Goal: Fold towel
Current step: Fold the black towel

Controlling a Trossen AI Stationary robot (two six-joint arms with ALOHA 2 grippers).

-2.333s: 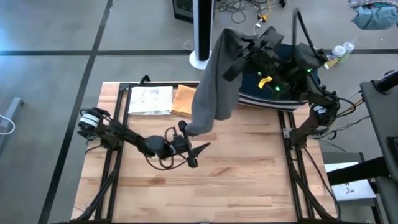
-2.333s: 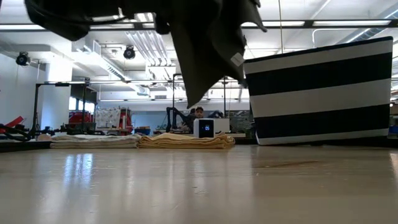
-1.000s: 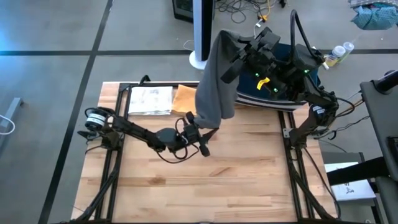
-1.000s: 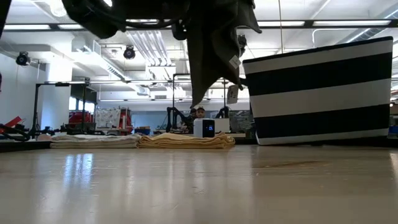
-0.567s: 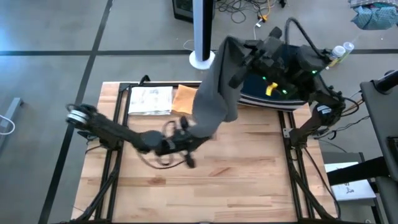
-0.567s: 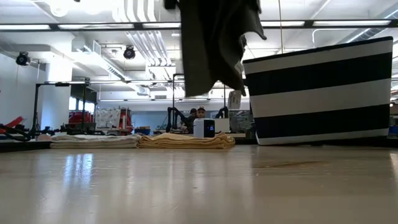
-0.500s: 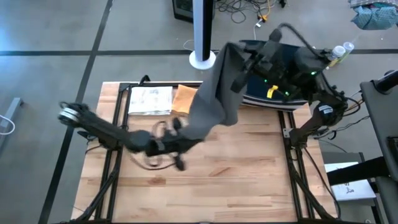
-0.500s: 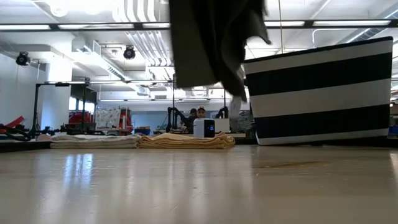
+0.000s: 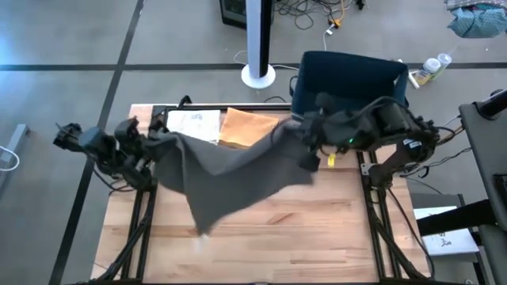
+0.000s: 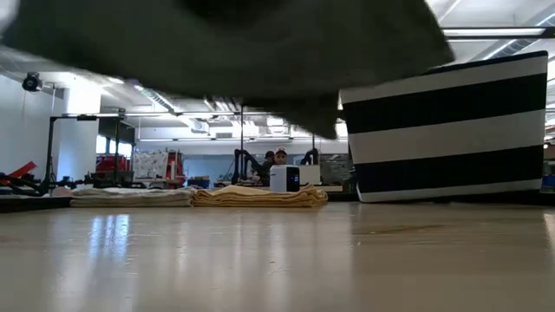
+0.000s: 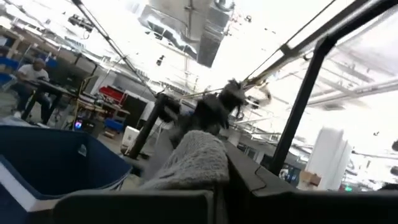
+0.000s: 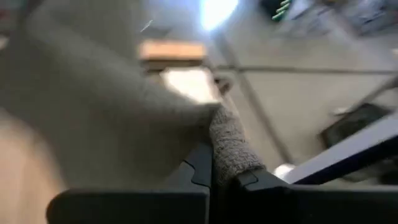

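The grey towel (image 9: 230,170) hangs in the air over the table's far half, stretched between my two grippers, and one free corner (image 9: 202,226) droops toward the table. My left gripper (image 9: 154,141) is shut on its left end, above the table's left edge. At the far right, my right gripper (image 9: 305,138) is shut on its right end. In the low view the towel (image 10: 225,43) fills the top of the picture, clear of the tabletop. My left gripper pinches a bunched bit of the towel's left end (image 11: 198,155) between its two fingers, pointing slightly upward. The cloth runs away from it toward the other arm, lifted clear of the table. My right gripper pinches a thick bunch at the towel's right end (image 12: 231,149) between its two fingers, slanting down from the table's right side. The cloth spreads away from it toward the left arm, off the table.
A folded white towel (image 9: 190,127) and a folded tan towel (image 9: 245,127) lie side by side at the table's far edge. A navy and white striped bin (image 9: 348,75) stands at the far right. The near half of the wooden table (image 9: 301,237) lies bare.
My left gripper has taken hold of the hanging towel's lower end and carried it up and toward the table's left edge. My right gripper has come down and tipped forward. The towel, which hung straight down, is now spread out between the two.
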